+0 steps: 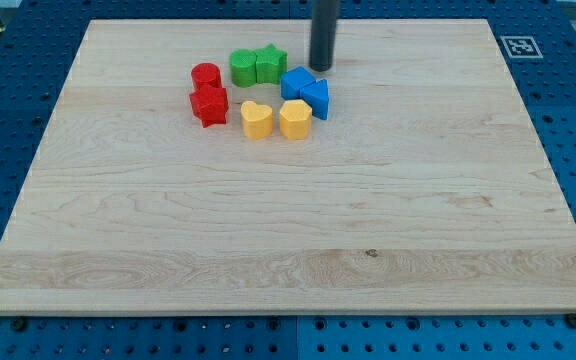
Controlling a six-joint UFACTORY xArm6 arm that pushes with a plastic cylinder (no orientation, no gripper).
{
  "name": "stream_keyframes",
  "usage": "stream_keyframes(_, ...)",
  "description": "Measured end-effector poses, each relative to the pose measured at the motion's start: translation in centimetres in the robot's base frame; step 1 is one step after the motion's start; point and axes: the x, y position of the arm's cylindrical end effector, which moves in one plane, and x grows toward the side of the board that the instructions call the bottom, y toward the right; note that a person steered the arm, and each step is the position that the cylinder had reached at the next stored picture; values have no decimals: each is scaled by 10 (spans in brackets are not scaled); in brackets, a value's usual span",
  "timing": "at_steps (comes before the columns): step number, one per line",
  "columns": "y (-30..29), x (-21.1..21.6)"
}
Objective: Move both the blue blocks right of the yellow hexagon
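Observation:
My tip (322, 66) rests on the board just above and to the right of the two blue blocks. A blue cube (296, 81) and a blue triangle (317, 97) sit touching each other. The yellow hexagon (295, 119) lies directly below the blue cube, touching it. A yellow heart (257, 119) lies just left of the hexagon. The tip is apart from all blocks, roughly a block's width from the blue cube.
A green round block (242, 68) and a green star (270, 64) sit left of my tip. A red cylinder (205, 76) and a red star-like block (209, 104) lie further left. The wooden board (288, 220) spreads below the cluster.

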Motion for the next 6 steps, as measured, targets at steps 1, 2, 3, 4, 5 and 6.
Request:
stream_keyframes(1,-35,6)
stream_keyframes(2,-53,9)
stream_keyframes(3,-51,26)
stream_keyframes(4,-30,38)
stream_keyframes(5,-6,41)
stream_keyframes(6,2,52)
